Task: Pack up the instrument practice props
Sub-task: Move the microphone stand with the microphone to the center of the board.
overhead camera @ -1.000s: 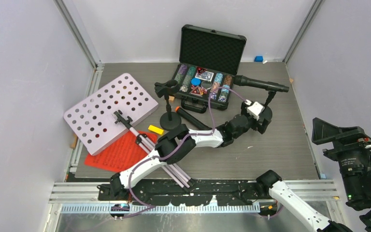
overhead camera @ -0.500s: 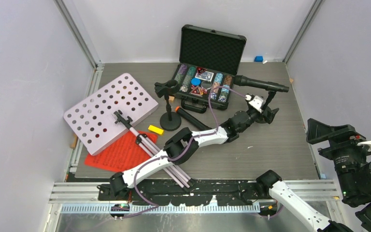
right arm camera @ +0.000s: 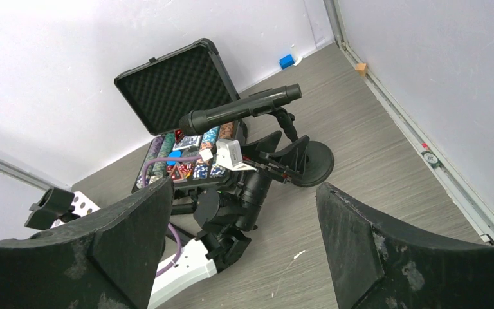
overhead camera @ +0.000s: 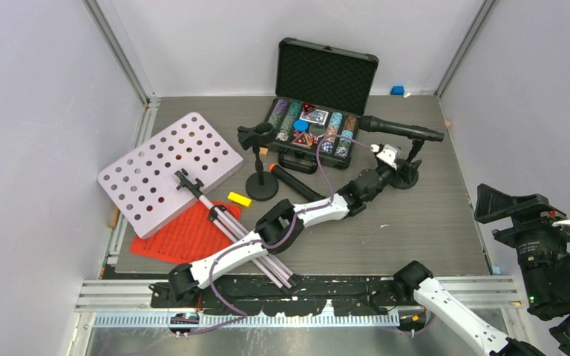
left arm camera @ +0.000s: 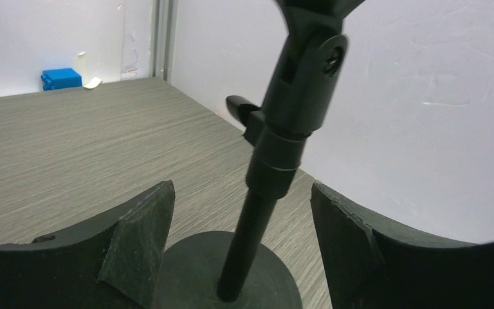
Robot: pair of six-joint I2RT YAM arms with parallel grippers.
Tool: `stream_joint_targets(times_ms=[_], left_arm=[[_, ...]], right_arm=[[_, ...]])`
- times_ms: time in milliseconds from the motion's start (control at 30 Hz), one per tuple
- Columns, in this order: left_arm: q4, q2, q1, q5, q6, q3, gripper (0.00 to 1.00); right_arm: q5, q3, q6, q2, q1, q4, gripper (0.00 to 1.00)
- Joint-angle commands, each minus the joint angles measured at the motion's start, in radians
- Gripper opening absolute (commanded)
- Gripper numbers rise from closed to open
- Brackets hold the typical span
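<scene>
A black microphone (overhead camera: pixel 401 128) rests on its round-based pole (overhead camera: pixel 413 157) at the right back; it also shows in the right wrist view (right arm camera: pixel 241 111). My left gripper (overhead camera: pixel 399 172) is open, with a jaw on each side of the pole (left arm camera: pixel 264 193) just above the base (left arm camera: pixel 193 270), touching neither. A second pole (overhead camera: pixel 258 159) stands with an empty clip, and its microphone (overhead camera: pixel 297 182) lies beside it. The white hole-punched rack (overhead camera: pixel 167 169) with silver legs (overhead camera: pixel 249 241) lies at the left over the red pages (overhead camera: pixel 185 236). My right gripper (right arm camera: pixel 243 193) is open and empty, high at the right.
The open black poker chip case (overhead camera: pixel 319 96) stands at the back, just left of the stand between my open left jaws. A yellow block (overhead camera: pixel 239 198) lies by the second pole's base, and a blue block (overhead camera: pixel 397 90) in the back right corner. Walls close in on three sides.
My left arm has stretched further back, bringing the open jaws around the right microphone's pole. My right wrist has shifted slightly at the right edge.
</scene>
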Motion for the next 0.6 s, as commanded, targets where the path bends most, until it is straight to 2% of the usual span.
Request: stream_joint_targets(times_ms=[0,300,500,567], left_arm=[[0.010,0.025,0.012,-0.004,-0.019,0.075,0.79],[-0.006,0.048,0.038,0.099,-0.006,0.118,0.68],[-0.030,0.045,0.044,0.224,0.052,0.132,0.67],[-0.033,0.043,0.044,0.226,0.074,0.130,0.67]], right_arm=[[0.039,0.001,-0.029,-0.005,0.016,0.010,0.87],[0.068,-0.004,-0.016,-0.029,0.051,-0.020,0.87],[0.112,-0.012,0.015,-0.049,0.095,-0.041,0.87],[0.131,-0.011,0.035,-0.055,0.118,-0.055,0.87]])
